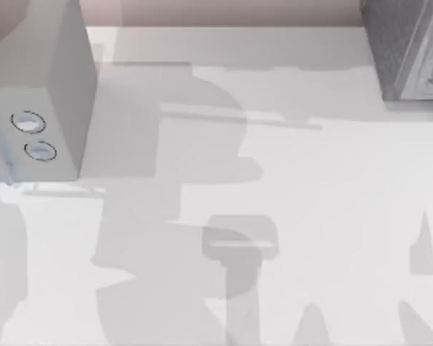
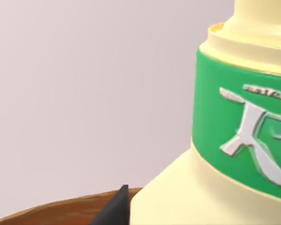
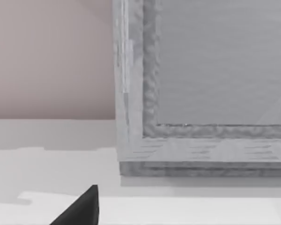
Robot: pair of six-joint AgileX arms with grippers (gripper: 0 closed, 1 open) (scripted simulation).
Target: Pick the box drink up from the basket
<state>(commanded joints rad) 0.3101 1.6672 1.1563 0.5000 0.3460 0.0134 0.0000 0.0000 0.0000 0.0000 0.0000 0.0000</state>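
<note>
1. The box drink (image 2: 234, 140) looms close in the left wrist view: a pale yellow body, a green band (image 2: 210, 93) with white lettering round it, and a narrower pale neck beyond the band.
2. Its long axis runs from the broad shoulder by the basket up through the band to the neck. The neck end points away from the basket, so the drink stands roughly upright with a slight lean.
3. The brown basket rim (image 2: 61, 213) curves just beside the drink's wide lower part. Whether the drink rests on the basket cannot be told.
4. A dark tip of the left gripper (image 2: 114, 208) sits just beside the drink's lower shoulder, over the basket rim. I cannot tell how far this claw is open, nor whether it has hold of the drink.
5. On the side of the drink away from the lettering there is only a plain pale wall (image 2: 84, 93), so that side is open.
6. The right gripper (image 3: 82, 208) shows as a dark tip above the white table (image 1: 310, 216), near the bottom front edge of a grey framed cabinet (image 3: 201, 70). Its opening cannot be told, and nothing is seen in it.
7. From above, the cabinet occupies the table's far right corner. A grey block with two ringed circles (image 1: 50, 86) stands at the far left, well apart from the cabinet. Between them lies bare tabletop crossed by grey shadows.
</note>
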